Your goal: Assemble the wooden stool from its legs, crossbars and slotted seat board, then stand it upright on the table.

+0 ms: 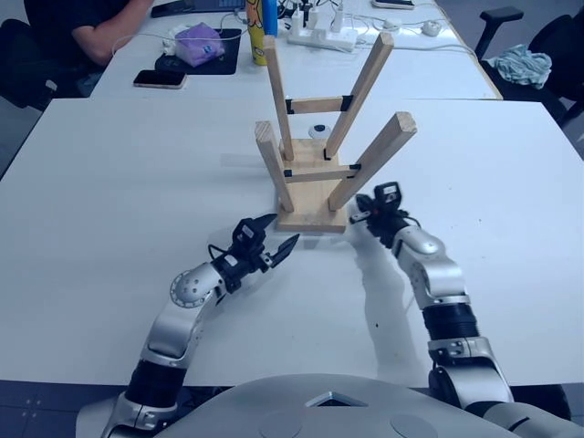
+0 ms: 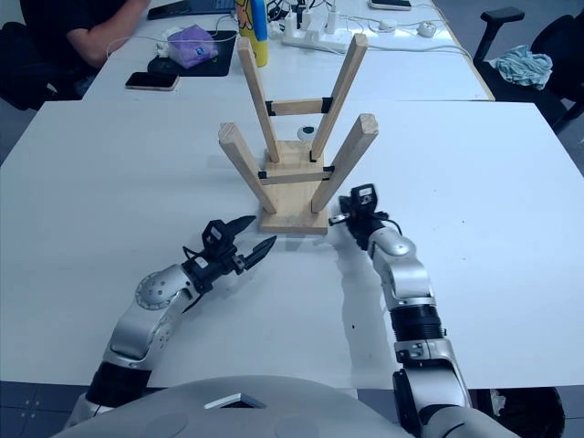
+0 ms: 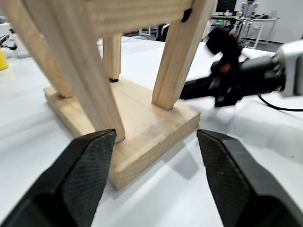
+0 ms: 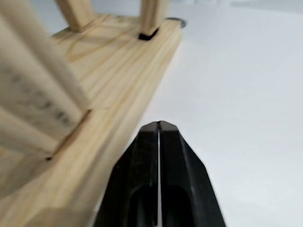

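Left eye view: a broad white table (image 1: 109, 182), smooth and matte, carries the wooden stool (image 1: 319, 172) near its middle. The stool stands upside down. Its flat rectangular seat board (image 1: 310, 217) lies on the tabletop, and the four square-cut legs (image 1: 374, 160) splay upward and outward from it. The pale, plainly grained wood looks unfinished. Short crossbars (image 1: 318, 105) tie the legs in pairs, with small black brackets (image 1: 290, 106) at the joints.

The left arm is bent at the elbow, and its silver forearm angles forward and to the right. The right arm stretches forward with its forearm leaning to the left, toward the stool.

The left gripper (image 1: 283, 228) hovers just off the board's near left corner. Its two black fingers (image 3: 90, 165), ribbed on their inner faces, are spread wide and hold nothing. The right gripper (image 4: 158, 128) sits low over the table, just beside the board's near right edge. Its smooth tapered black fingers are pressed together with only a thin seam between them, and they grasp nothing.

On the second table beyond lie a dark phone (image 1: 161, 79) and a white power strip (image 1: 321, 38).
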Available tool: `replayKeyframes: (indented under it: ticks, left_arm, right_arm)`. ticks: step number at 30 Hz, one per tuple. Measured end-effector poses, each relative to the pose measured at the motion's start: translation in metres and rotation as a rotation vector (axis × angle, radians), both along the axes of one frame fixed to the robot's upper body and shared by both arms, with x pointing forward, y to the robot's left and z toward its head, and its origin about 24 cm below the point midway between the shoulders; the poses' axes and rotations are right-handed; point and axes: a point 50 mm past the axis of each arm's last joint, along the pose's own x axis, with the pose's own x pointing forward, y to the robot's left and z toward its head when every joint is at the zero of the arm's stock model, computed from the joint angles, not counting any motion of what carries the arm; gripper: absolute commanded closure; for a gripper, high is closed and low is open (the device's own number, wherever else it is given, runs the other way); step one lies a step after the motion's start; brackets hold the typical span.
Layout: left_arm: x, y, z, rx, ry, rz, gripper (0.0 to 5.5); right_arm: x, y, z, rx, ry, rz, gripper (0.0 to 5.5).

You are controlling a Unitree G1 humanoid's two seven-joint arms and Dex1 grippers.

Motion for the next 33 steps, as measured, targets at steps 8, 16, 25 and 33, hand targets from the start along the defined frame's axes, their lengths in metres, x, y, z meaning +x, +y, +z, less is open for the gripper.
replayKeyframes:
  ticks: [8, 16, 25, 33]
  left_arm:
    - [0.019, -0.004, -0.013, 0.148, 0.068, 0.028, 3.89]
    - [0.035, -0.004, -0.018, 0.177, 0.086, 0.106, 5.07]
    - [0.043, -0.012, -0.018, 0.163, 0.111, 0.106, 5.49]
    - [0.049, -0.012, -0.015, 0.192, 0.177, 0.113, 5.49]
  right_arm:
    - [-0.008, 0.011, -0.004, 0.006, 0.013, 0.086, 5.5]
    - [-0.009, 0.01, -0.006, -0.022, -0.003, 0.105, 5.5]
    - [-0.009, 0.016, -0.006, -0.031, 0.003, 0.157, 5.5]
    - [-0.01, 0.0, 0.002, 0.036, -0.004, 0.109, 5.5]
